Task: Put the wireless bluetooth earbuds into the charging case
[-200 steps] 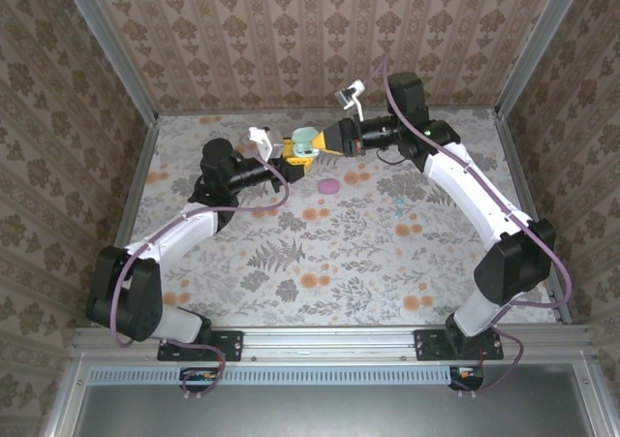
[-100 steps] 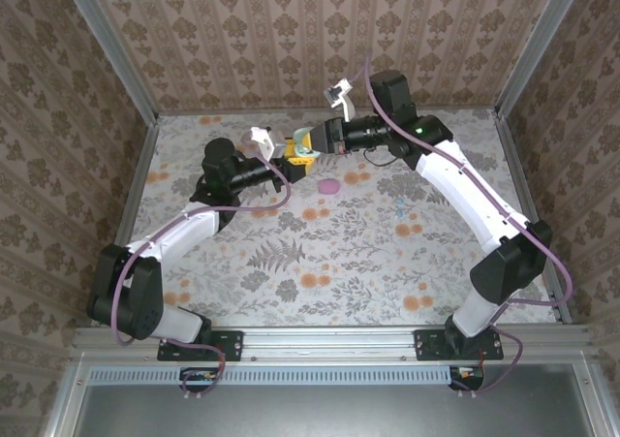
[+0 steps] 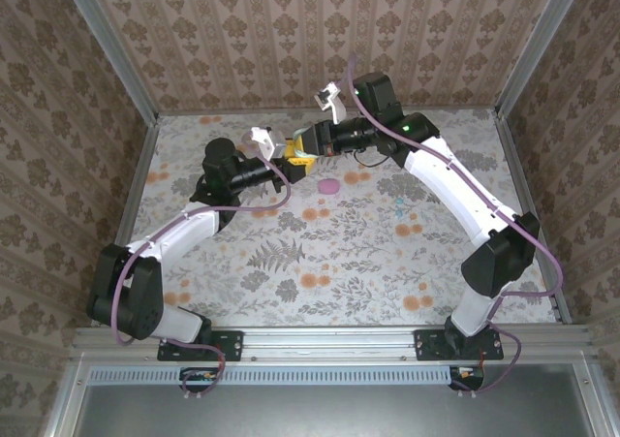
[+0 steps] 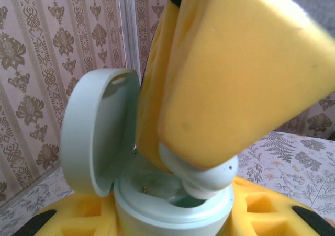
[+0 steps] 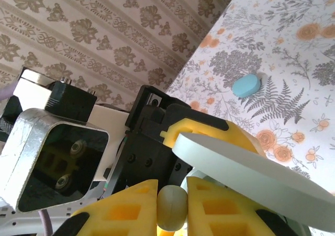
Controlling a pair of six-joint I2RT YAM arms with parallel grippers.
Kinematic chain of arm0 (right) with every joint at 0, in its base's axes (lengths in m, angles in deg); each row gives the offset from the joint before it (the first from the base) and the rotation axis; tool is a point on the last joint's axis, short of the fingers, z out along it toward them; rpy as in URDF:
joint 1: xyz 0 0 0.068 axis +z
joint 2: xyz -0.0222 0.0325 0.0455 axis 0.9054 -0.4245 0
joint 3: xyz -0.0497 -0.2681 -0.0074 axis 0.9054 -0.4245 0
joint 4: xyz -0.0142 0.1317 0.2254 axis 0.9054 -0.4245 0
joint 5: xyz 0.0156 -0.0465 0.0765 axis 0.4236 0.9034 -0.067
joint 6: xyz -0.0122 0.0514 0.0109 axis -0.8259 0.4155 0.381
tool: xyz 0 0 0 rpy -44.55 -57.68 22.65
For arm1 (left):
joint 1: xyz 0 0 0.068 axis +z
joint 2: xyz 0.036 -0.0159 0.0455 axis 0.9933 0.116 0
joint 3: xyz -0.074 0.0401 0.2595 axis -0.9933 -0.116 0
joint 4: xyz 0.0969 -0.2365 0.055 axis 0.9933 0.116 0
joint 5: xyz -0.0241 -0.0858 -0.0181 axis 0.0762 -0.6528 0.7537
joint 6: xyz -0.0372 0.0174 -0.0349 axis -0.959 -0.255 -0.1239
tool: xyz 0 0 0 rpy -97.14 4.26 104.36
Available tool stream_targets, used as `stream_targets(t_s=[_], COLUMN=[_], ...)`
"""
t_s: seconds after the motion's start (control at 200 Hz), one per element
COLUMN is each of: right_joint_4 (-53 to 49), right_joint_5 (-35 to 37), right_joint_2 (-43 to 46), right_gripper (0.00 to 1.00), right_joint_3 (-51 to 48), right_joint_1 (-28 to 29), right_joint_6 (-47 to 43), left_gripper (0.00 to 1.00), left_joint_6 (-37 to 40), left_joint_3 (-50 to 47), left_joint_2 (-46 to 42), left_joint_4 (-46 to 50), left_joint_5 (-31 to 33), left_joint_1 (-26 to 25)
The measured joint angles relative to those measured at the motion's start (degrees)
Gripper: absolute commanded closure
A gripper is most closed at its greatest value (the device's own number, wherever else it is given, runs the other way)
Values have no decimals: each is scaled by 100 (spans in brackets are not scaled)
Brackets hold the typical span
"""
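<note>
1. My left gripper (image 3: 296, 164) is clamped on the charging case (image 4: 172, 217). One yellow finger presses each side of its mint body, and I hold it up off the table (image 3: 320, 263), near the middle of the far edge.
2. The case's lid (image 4: 97, 131) is hinged open. In my left wrist view it stands upright on the left, and the well beneath it is uncovered.
3. My right gripper (image 5: 171, 191) reaches in from the right and meets the left one over the case. Its yellow fingers are closed on the earbud (image 5: 171, 207), a pale mint bud pinched between the two pads with its rounded end poking out.
4. In the left wrist view the earbud sits at the tips of my right fingers, with its lower end inside the case's rim. I cannot tell whether it is fully seated in its socket.
5. From my right wrist camera the open lid slants across just above and to the right of my fingertips. The left gripper's black body and one yellow finger are behind it.
6. A pink oval case (image 3: 329, 186) lies on the table just nearer than the two grippers and is apart from both.
7. A tiny teal piece (image 3: 398, 204) lies to the right of the pink case, toward the right edge. It is too small to make out.
8. A teal oval (image 5: 246, 85) lies flat on the table beyond my grippers in the right wrist view.
</note>
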Motion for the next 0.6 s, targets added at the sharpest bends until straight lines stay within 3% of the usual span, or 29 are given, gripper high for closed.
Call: stream_targets(t_s=[0.6], right_joint_4=[-330], right_joint_5=[623], right_joint_2=[-166], right_gripper=[79], right_joint_3=[313], right_joint_1=[149], right_joint_6=[-22], left_gripper=[78], left_joint_6=[0], left_joint_3=[0], left_joint_2=[0], left_joint_4=[70], left_joint_5=[133], left_joint_1=[4])
